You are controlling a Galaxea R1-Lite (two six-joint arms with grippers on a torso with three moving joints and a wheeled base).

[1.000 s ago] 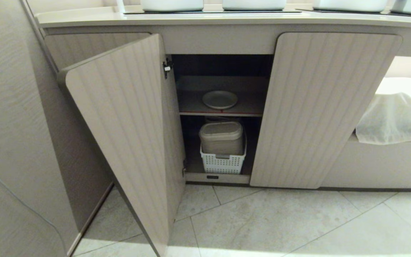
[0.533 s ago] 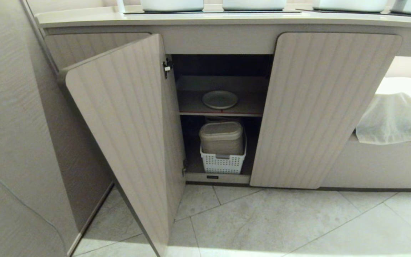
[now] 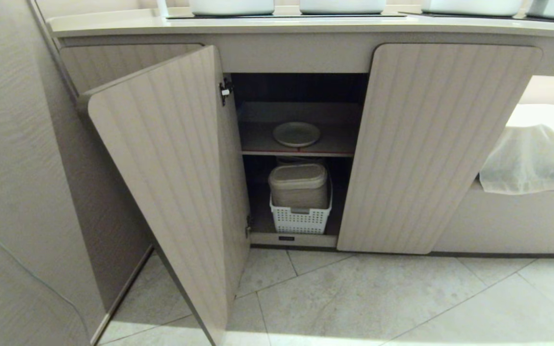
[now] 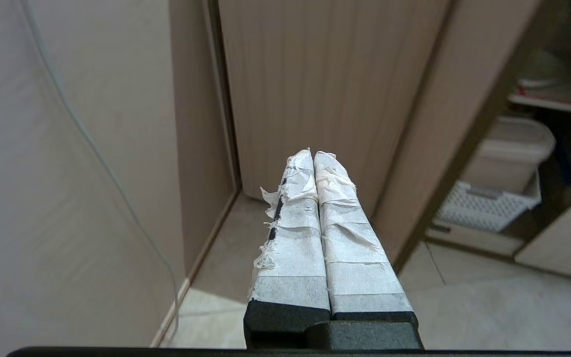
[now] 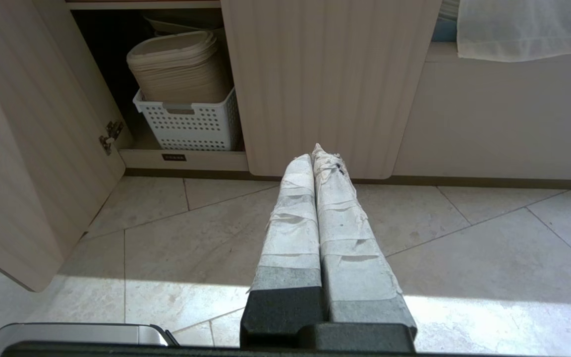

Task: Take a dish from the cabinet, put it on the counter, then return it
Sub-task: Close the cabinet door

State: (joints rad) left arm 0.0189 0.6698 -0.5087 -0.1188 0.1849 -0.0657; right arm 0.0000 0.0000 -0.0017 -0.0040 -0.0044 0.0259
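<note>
Up on the cabinet (image 3: 431,144) shelf (image 3: 334,139), near its front edge, sits the dish (image 3: 296,134), untouched. Left gripper (image 4: 314,154) is pinched together with nothing in it, out by the open door (image 3: 171,182), well apart from the dish. Right gripper (image 5: 318,151), also closed, hangs over the floor (image 5: 464,248).

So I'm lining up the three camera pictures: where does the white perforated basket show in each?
Head view: white basket on the cabinet floor, below the shelf with the dish.
Left wrist view: basket at the right edge, past the open door.
Right wrist view: basket upper left.
Shared landmark: the beige lidded container inside it.
</note>
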